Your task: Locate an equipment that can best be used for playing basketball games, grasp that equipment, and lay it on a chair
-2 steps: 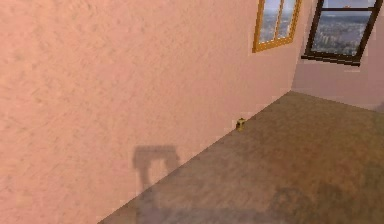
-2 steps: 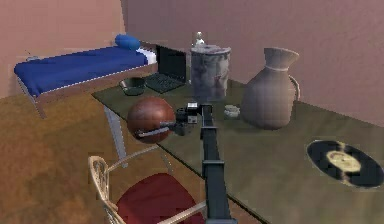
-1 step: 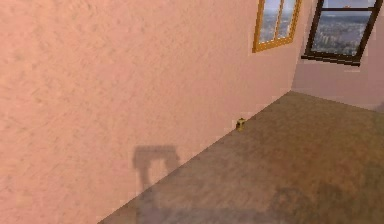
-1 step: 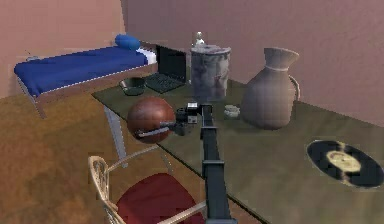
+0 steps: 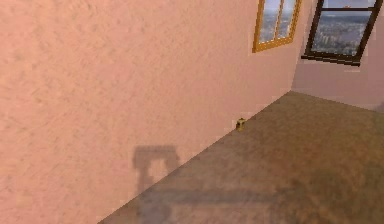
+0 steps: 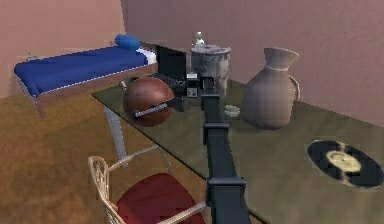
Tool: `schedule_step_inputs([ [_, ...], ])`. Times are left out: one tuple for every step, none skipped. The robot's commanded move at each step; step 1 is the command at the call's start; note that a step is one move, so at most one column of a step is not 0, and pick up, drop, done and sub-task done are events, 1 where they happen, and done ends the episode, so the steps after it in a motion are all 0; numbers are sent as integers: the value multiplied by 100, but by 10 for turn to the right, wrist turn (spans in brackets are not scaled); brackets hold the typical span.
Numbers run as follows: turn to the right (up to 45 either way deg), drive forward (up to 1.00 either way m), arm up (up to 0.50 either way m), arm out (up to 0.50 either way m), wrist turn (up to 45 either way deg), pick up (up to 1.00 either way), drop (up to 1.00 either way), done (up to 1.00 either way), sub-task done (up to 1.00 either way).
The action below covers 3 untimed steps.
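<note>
Since the ball rests on the desk at its far-left end, the arm reaches out across the desk toward it. This brings the end effector to the ball's right side. I cannot tell whether it touches the ball or has hold of anything, because the ball sits on the desk right at the fingers, and the state of its grip cannot be read either. The ball is round and reddish-brown with dark seams, which fits a basketball.

A grey bin stands just beyond the end effector, a jug stands to its right, and a disc lies near the desk's right end. A chair with a red seat stands near, at the desk's left edge, so the place to lay the ball is close by. I judge the grasp to be the step in hand, with the lift and the laying on the chair not yet done. The bin so close behind leaves little room for a clean lift.
</note>
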Motion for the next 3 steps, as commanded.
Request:
schedule_step_inputs([
  [0, 0, 10, 0, 0, 0, 0, 0, 0],
  [0, 0, 0, 0, -450, 0, 0, 0, 0],
  [0, 0, 0, 0, -330, 0, 0, 0, 0],
])
